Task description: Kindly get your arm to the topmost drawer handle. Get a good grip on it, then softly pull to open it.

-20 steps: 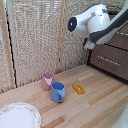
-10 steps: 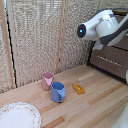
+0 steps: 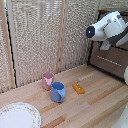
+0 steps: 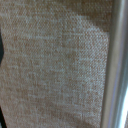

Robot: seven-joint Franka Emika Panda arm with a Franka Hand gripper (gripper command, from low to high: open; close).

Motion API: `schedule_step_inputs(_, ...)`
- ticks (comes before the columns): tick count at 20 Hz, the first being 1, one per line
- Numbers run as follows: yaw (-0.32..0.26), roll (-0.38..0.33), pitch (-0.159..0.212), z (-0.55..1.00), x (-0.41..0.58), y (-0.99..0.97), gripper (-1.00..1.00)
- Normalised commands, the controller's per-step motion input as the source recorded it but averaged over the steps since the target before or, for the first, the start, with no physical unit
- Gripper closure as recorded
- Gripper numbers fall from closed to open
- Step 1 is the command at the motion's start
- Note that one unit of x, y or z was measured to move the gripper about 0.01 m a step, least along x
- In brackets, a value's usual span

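My white arm (image 3: 111, 26) with its dark round joint cap (image 3: 90, 32) reaches across the top right of the exterior view, in front of the dark brown cabinet (image 3: 96, 50). My gripper (image 3: 105, 45) hangs under the arm as a small light grey shape against the cabinet's upper part; its jaws are too small to read. A drawer front (image 3: 112, 62) with a slim silver bar handle (image 3: 107, 58) shows just below the gripper, apart from it. The arm hides the cabinet's higher part. The wrist view shows beige woven cloth (image 4: 55, 65) and a blurred grey bar (image 4: 117, 65).
A woven screen (image 3: 40, 35) stands along the back. On the wooden table (image 3: 95, 107) are a pink cup (image 3: 48, 80), a blue cup (image 3: 58, 92), an orange block (image 3: 78, 89) and a patterned plate (image 3: 19, 116) at the front left. A white shape (image 3: 125, 75) stands at the right edge.
The arm has swung toward the exterior view's right and slightly down, closer to the cabinet front. The cups, block and plate have not moved.
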Motion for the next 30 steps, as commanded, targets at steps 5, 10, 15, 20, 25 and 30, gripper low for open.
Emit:
schedule_step_inputs(5, 0.000, 0.002, 0.000, 0.00, 0.009, -0.09, 1.00)
schedule_step_inputs(10, 0.002, 0.039, 0.008, 0.00, -0.002, -0.03, 1.00)
schedule_step_inputs(15, 0.008, 0.005, 0.000, 0.00, 0.009, 0.00, 1.00)
schedule_step_inputs(20, -0.004, -0.018, 0.000, -0.03, 0.199, 0.23, 1.00)
schedule_step_inputs(25, -0.009, -0.005, -0.004, -0.03, 0.263, 0.80, 1.00)
schedule_step_inputs(30, -0.045, 0.000, -0.013, 0.02, 0.246, 0.91, 1.00)
